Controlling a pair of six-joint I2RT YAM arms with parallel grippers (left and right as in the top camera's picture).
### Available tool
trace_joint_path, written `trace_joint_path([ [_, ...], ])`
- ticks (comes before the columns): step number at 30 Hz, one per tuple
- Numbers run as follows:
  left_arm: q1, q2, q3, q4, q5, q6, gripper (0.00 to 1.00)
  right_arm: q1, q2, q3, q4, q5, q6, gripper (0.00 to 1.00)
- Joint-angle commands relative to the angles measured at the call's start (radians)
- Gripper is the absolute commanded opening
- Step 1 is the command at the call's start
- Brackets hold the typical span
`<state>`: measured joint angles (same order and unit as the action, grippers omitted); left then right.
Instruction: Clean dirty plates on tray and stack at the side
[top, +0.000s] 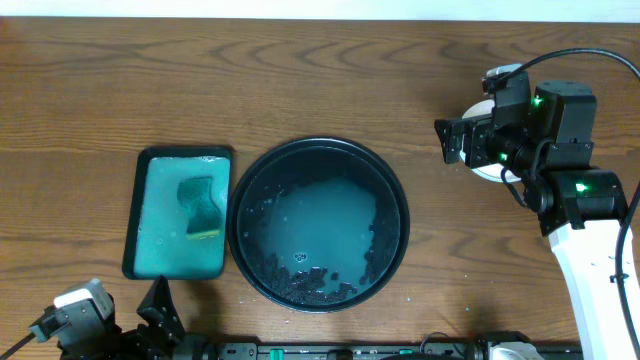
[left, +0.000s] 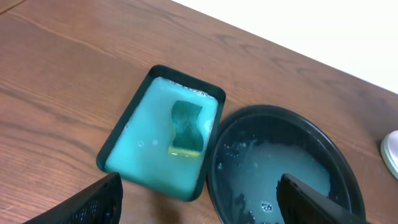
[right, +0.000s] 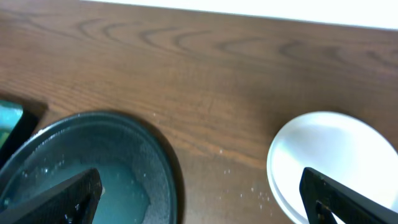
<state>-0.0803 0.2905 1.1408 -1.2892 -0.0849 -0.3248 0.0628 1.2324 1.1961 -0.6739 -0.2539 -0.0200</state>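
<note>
Zero plates in the black tray (top: 320, 145), only soapy water (top: 320, 215) | white plate stack (right: 333, 155) stands on the table (top: 300, 80) to its right | your right gripper (right: 199, 186) and left gripper (left: 199, 183) both gape wide, empty | task looks finished.

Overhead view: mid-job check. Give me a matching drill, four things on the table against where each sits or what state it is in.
Things:
1. sponge
2. black tray
3. plates
4. rectangular tray

Places or states:
A. stacked, white on top, off to the right of the round pan
B. lying in teal liquid
C. holds cloudy, foamy water and no dishes
D. directly left of the round pan

Pairs: 1-B, 2-C, 3-A, 4-D.
</note>
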Motion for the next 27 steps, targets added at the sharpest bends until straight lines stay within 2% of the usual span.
trace_joint_path([
  [1,0.003,0.001,-0.01,-0.017,0.011,-0.002,0.8,0.003,-0.01,0.014,-0.034,0.002,-0.019,0.99],
  [27,0.003,0.001,-0.01,-0.019,0.013,-0.001,0.79,0.004,-0.01,0.014,-0.064,-0.031,-0.018,0.99],
])
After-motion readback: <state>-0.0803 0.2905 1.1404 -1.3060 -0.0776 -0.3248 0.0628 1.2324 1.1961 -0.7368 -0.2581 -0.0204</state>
